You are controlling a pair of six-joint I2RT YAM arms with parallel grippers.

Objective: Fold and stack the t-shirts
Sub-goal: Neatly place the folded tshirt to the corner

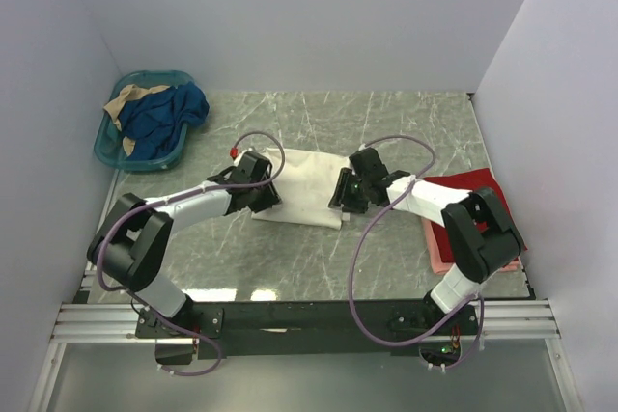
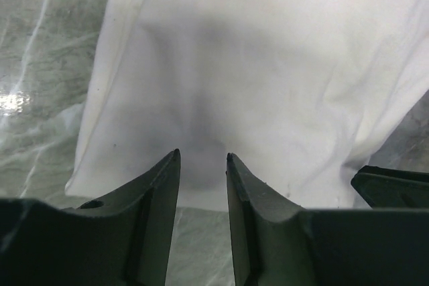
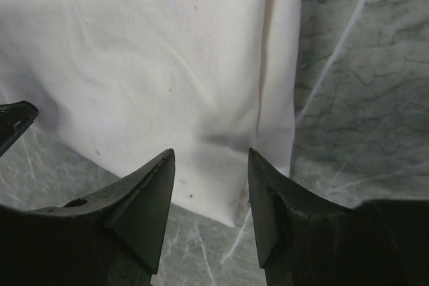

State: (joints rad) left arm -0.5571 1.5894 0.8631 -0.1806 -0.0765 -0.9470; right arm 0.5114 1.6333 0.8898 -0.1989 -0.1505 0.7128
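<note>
At the far left, a teal basket (image 1: 145, 162) is seen with blue and tan cloth heaped in it. If that cloth belongs to the task, it is judged to be work not yet done. The left gripper (image 2: 202, 157) is held open by a narrow gap, with nothing between its fingers, just over the near hem of the cream-white t-shirt (image 1: 307, 185). That shirt is laid flat in the middle of the table (image 1: 319, 258), folded into a rough rectangle with no sleeves showing. A long crease is seen near each side edge, and soft wrinkles toward the right. At least one more fold is judged to be left. The right gripper (image 3: 211, 153) is likewise parted and empty, poised above the shirt's near right corner. At the far right, the red t-shirt (image 1: 473, 183) is laid over the pink t-shirt (image 1: 435, 243), well apart from the cream one, so the stack is judged begun but not complete.
</note>
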